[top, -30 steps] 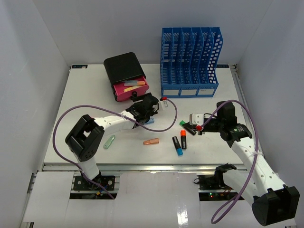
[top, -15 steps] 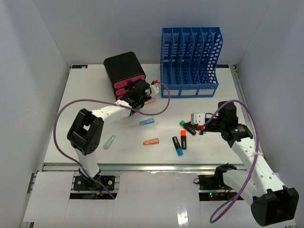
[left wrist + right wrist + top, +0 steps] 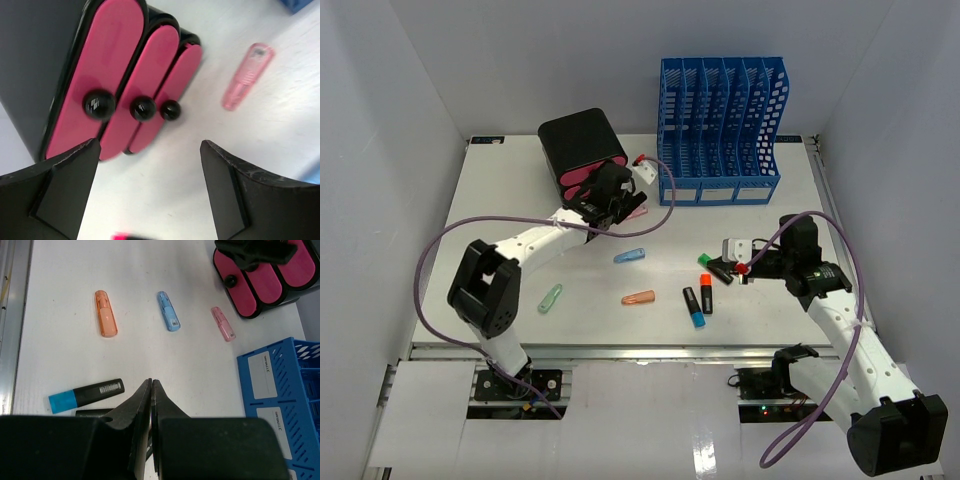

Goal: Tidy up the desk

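Hovering with jaws spread wide and empty, the left tool [image 3: 150, 150] faces the black drawer box [image 3: 578, 142], whose three pink drawers [image 3: 145, 85] are all closed. A pink case [image 3: 247, 75] lies just beside the box. The right tool [image 3: 151, 382], pressed together on nothing, hangs near the markers [image 3: 706, 295]. With a blue case [image 3: 629, 256], orange case [image 3: 638, 297] and green case [image 3: 551, 297] loose on the white table [image 3: 510, 210], most tidying appears undone.

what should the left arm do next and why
Probably bring the left gripper to the front of the pink drawers and pull one open by its knob: all three drawers look shut, its jaws open and empty.
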